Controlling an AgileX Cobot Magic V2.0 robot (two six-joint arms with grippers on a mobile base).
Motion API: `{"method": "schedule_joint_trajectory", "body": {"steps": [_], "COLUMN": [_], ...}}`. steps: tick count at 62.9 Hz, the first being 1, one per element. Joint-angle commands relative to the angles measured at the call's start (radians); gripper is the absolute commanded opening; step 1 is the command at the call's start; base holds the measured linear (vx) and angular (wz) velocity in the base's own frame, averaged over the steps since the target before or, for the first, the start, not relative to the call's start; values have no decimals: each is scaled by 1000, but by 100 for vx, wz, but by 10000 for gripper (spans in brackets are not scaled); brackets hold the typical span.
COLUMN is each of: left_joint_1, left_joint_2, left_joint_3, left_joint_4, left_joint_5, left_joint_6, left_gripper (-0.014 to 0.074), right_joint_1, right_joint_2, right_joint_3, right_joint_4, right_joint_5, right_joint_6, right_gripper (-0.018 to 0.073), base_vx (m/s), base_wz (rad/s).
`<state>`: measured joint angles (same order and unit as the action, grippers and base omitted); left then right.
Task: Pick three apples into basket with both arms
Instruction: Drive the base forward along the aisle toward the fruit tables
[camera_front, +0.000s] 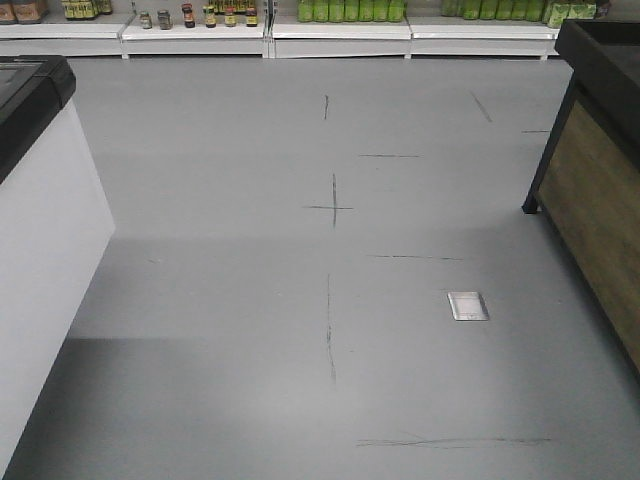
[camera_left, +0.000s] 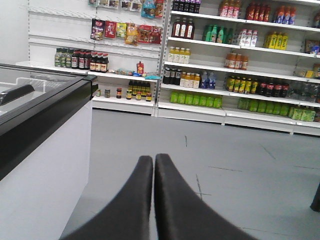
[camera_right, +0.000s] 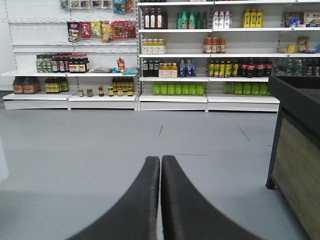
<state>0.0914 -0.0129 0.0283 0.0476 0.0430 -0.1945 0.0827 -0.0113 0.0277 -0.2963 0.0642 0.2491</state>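
End effectors (camera_left: 154, 160) (camera_right: 160, 161) closed, held level, facing shelves (camera_right: 172, 97)

Right of the freezer (camera_front: 45, 230) I have open floor (camera_front: 330, 300); farther right a wooden stand (camera_front: 600, 210) blocks, shelves (camera_front: 340, 35) behind.

- Chest freezer (camera_front: 40, 220) stands at the left, counter (camera_front: 600, 210) at the right, floor (camera_front: 300, 350) between.
- Shelves (camera_front: 340, 30) run behind both.
- Floor plate (camera_front: 468, 306) lies nearer the counter.
- Left gripper (camera_left: 154, 165) is right of the freezer; right gripper (camera_right: 160, 167) is left of the counter.
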Motion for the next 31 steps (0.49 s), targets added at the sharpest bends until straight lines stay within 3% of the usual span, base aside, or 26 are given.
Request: {"method": "schedule_joint_trajectory", "body": {"steps": [1,31], "left_joint_1": [-5,-5], "left_joint_2": [-3,-3], "left_joint_3": [-32,-32], "left_joint_4": [-9,-9], "left_joint_5": [-72,-72], "left_joint_6": [-5,-5], "left_gripper": [-6,-6], "right_joint_1": [-5,-5], "right_joint_2": [-12,-12], "right_joint_3": [13,13], "right_joint_4": [-8,-8], "right_joint_5": [-70,-70], "right_joint_6": [-3,-3], "right_gripper": [-5,-5], "base_vx": [14,14], "base_wz": [-6,3]}}
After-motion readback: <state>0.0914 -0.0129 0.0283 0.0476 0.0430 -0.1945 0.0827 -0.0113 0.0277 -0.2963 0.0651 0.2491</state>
